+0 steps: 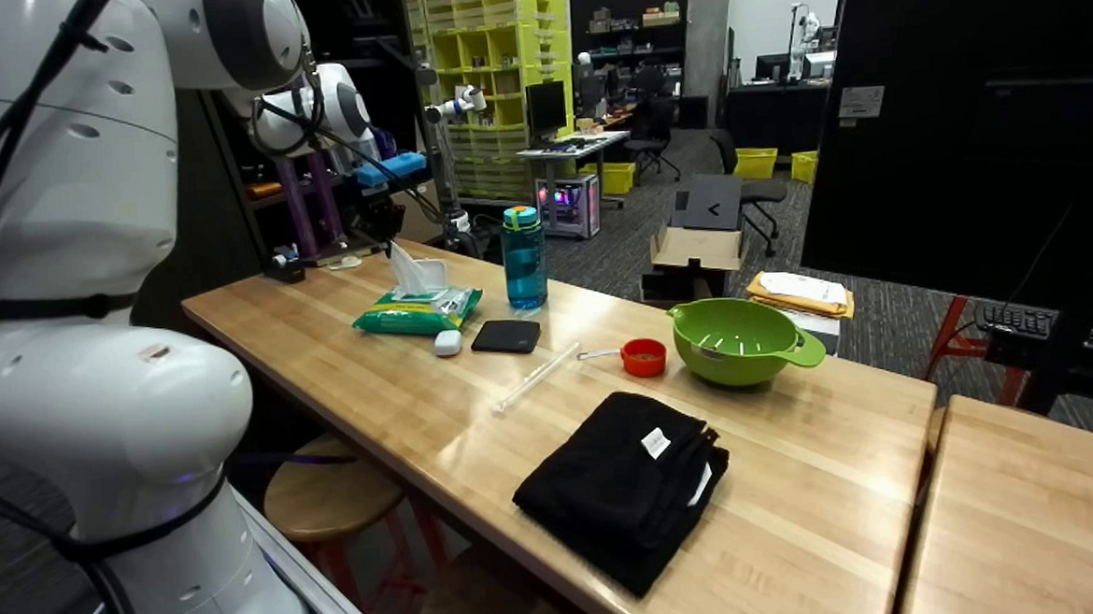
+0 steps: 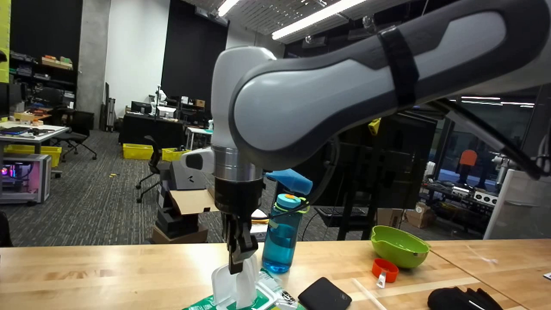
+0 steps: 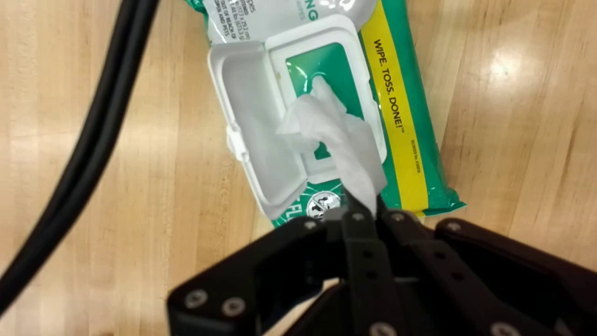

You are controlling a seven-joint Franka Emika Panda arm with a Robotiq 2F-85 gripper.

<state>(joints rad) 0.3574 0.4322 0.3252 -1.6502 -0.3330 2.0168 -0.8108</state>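
A green wipes pack (image 3: 419,163) with a yellow stripe lies on the wooden table. Its white lid (image 3: 259,116) stands open. A white wipe (image 3: 329,128) rises from the pack's opening. My gripper (image 3: 366,205) is shut on the wipe's upper end in the wrist view, above the pack. The wipe's lower end is still in the opening. In both exterior views the gripper (image 1: 389,236) (image 2: 236,263) points down over the pack (image 1: 407,316) (image 2: 267,297). The stretched wipe shows as a narrow peak (image 1: 406,269) and beside the lid (image 2: 246,286).
A blue bottle (image 1: 525,266) stands close behind the pack. A white case (image 1: 447,343) and a black flat square (image 1: 506,336) lie beside it. Farther along are a clear tube (image 1: 538,379), red measuring cup (image 1: 644,360), green bowl (image 1: 731,344) and folded black cloth (image 1: 623,476).
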